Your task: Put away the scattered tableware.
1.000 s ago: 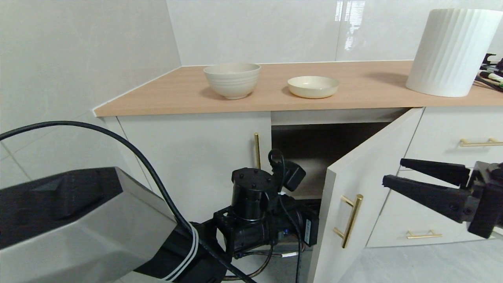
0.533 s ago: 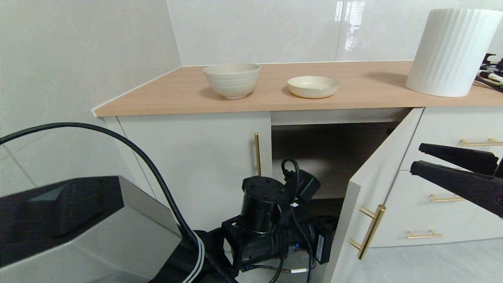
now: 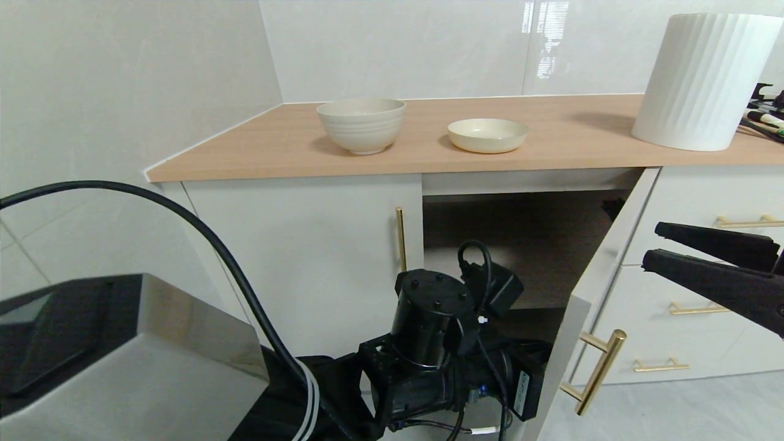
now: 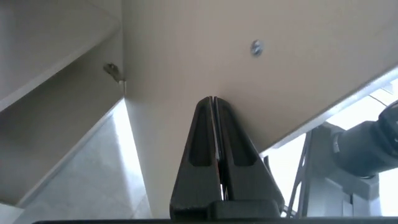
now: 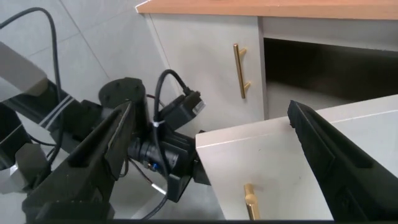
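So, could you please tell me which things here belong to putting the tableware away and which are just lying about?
Job in hand: deep bowl and shallow dish, both on the countertop; open cabinet door; left pincer, shut, close to that door; right pincer, open.
Lying about: white ribbed container; pens at the counter's right end.
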